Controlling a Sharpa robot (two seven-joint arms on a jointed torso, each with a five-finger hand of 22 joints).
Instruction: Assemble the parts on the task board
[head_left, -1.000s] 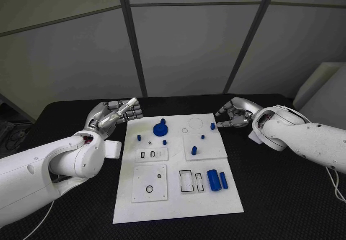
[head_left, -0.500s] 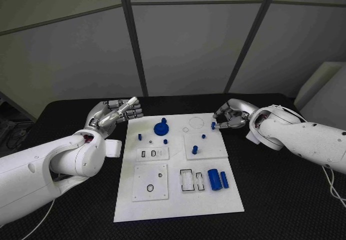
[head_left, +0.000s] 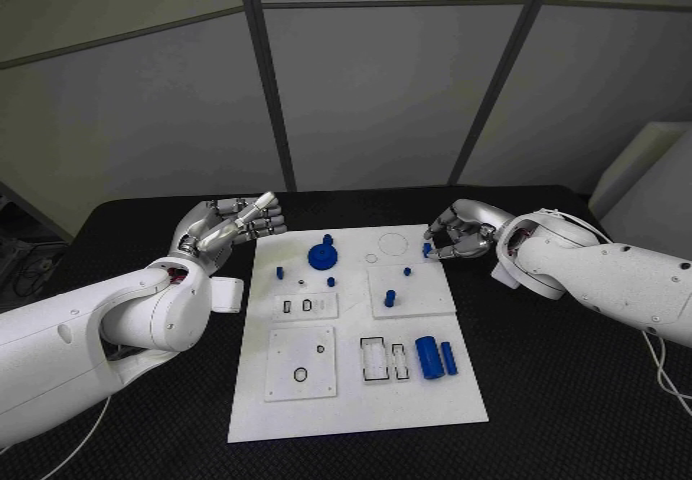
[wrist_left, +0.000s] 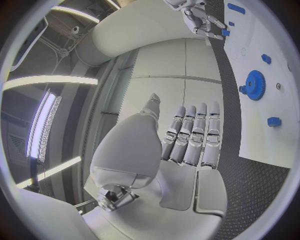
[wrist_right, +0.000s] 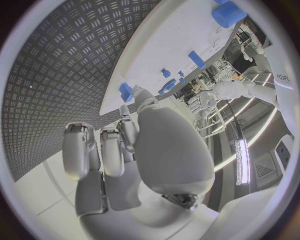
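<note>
Blue peg at the board's far right edge, small, light, rigid, probably slick plastic, best pinched by its sides; right hand fingertips are around it now, left hand hovers released, holding nothing.

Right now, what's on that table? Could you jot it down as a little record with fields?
Surface: black table
Board: white plate lying in the middle
Parts: blue gear toward the far end; blue cylinder and thinner blue rod lying side by side toward the near end; small blue pegs between them
Left hand: beside the board's far left corner, holds nothing, fingers straight and side by side
Right hand: at the board's far right corner, fingers curled next to a small blue piece; whether it holds it, I cannot tell
</note>
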